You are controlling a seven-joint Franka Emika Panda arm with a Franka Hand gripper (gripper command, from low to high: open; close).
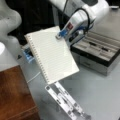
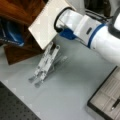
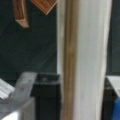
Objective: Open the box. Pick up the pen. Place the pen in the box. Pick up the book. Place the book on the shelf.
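While end effector (image 1: 60, 35) grips book (image 1: 51, 53) | above grey tabletop (image 1: 100, 92)

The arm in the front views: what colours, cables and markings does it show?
In both front views the arm has glossy white rounded shells. One view shows a blue band around a joint. A black cable loops near the wrist, above a small red mark. The gripper end has blue parts.
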